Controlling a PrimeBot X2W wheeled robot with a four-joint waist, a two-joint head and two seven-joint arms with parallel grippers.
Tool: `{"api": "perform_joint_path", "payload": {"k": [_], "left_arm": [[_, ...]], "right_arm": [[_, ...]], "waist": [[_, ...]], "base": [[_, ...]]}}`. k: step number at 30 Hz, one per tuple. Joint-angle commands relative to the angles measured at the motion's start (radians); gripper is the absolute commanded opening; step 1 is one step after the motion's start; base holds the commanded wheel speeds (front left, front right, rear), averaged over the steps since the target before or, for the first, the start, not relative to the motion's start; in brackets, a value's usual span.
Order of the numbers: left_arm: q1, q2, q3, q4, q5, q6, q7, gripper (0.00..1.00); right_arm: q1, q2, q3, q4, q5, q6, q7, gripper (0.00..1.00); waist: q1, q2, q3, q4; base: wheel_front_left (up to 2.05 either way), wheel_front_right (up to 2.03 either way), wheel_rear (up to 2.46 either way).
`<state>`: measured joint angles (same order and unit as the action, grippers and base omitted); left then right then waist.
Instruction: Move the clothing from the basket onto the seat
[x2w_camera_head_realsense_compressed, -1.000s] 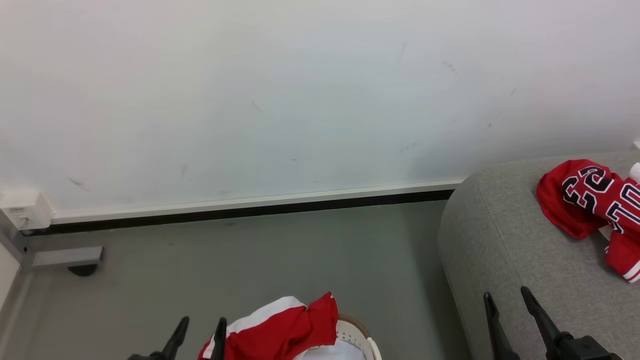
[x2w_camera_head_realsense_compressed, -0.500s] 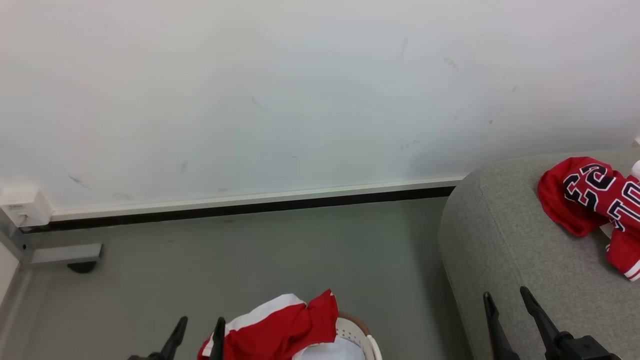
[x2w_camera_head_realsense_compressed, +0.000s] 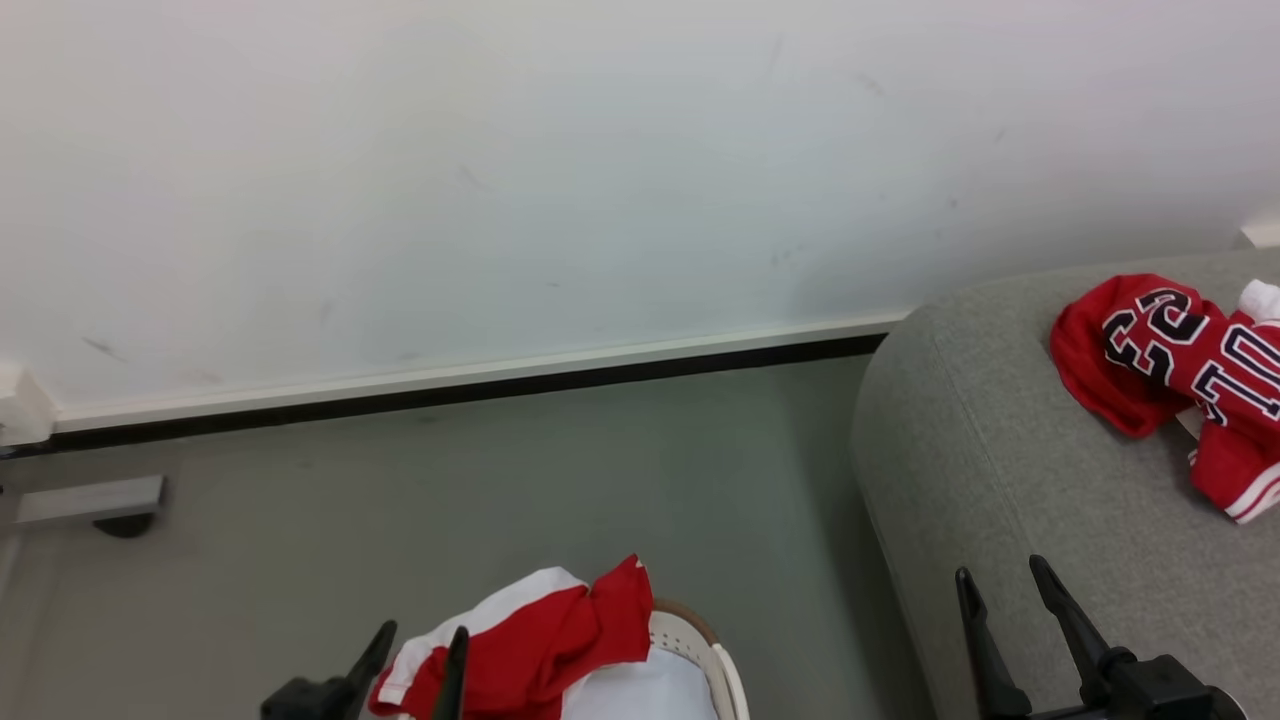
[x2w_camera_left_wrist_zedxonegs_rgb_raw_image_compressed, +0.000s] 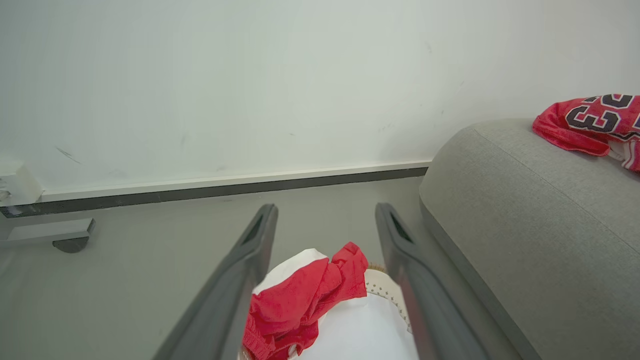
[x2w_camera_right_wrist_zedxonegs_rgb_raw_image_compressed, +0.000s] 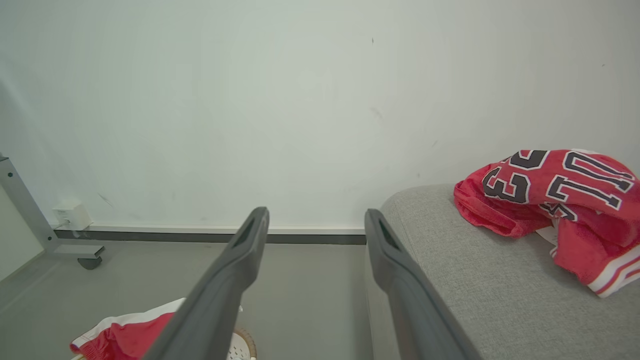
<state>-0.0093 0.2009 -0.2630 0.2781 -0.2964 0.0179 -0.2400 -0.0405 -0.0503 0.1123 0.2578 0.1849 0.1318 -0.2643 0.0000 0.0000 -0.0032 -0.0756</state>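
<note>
Hanging above the laundry basket (x2w_camera_head_realsense_compressed: 722, 680), the left claw (x2w_camera_head_realsense_compressed: 424, 628) has its fingers spread with nothing between them. It is lined up on the red garment with a white band (x2w_camera_head_realsense_compressed: 540, 640) heaped over the basket's rim, probably the next piece to lift. The right claw (x2w_camera_head_realsense_compressed: 1000, 567), equally spread and empty, hovers over the near edge of the grey sofa (x2w_camera_head_realsense_compressed: 1000, 450). A red jersey with navy numbers (x2w_camera_head_realsense_compressed: 1170, 350) lies crumpled on the sofa, so part of the job looks done. The pale cloth (x2w_camera_head_realsense_compressed: 640, 695) under the red piece may be a liner, though that is hard to tell.
</note>
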Motion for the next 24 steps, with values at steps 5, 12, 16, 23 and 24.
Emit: {"api": "perform_joint_path", "payload": {"k": [5,12,16,23,24], "left_arm": [[-0.081,0.012,-0.016,0.072,0.022,-0.006,0.054,1.0],[-0.227,0.031,-0.055,0.224,0.059,-0.027,0.138,1.0],[-0.313,0.055,-0.085,0.326,0.094,-0.041,0.186,1.0],[-0.452,0.09,-0.132,0.491,0.162,-0.043,0.187,1.0],[-0.471,0.094,-0.14,0.514,0.173,-0.04,0.18,1.0]], "right_arm": [[-0.032,0.0,0.005,-0.008,-0.004,-0.002,0.0,1.0],[-0.089,0.0,0.018,-0.034,0.017,-0.002,0.0,1.0],[-0.125,0.0,0.024,-0.053,0.036,-0.002,0.0,1.0],[-0.177,0.0,0.031,-0.084,0.071,-0.002,0.0,1.0],[-0.184,0.0,0.031,-0.087,0.076,-0.002,0.0,1.0]], "waist": [[0.0,0.0,0.059,-0.041],[0.0,0.0,0.193,-0.102],[0.0,0.0,0.278,-0.134],[0.0,0.0,0.417,-0.177],[0.0,0.0,0.434,-0.181]], "base": [[0.0,0.0,0.0],[0.0,0.0,0.0],[0.0,0.0,0.0],[0.0,0.0,0.0],[0.0,0.0,0.0]]}}
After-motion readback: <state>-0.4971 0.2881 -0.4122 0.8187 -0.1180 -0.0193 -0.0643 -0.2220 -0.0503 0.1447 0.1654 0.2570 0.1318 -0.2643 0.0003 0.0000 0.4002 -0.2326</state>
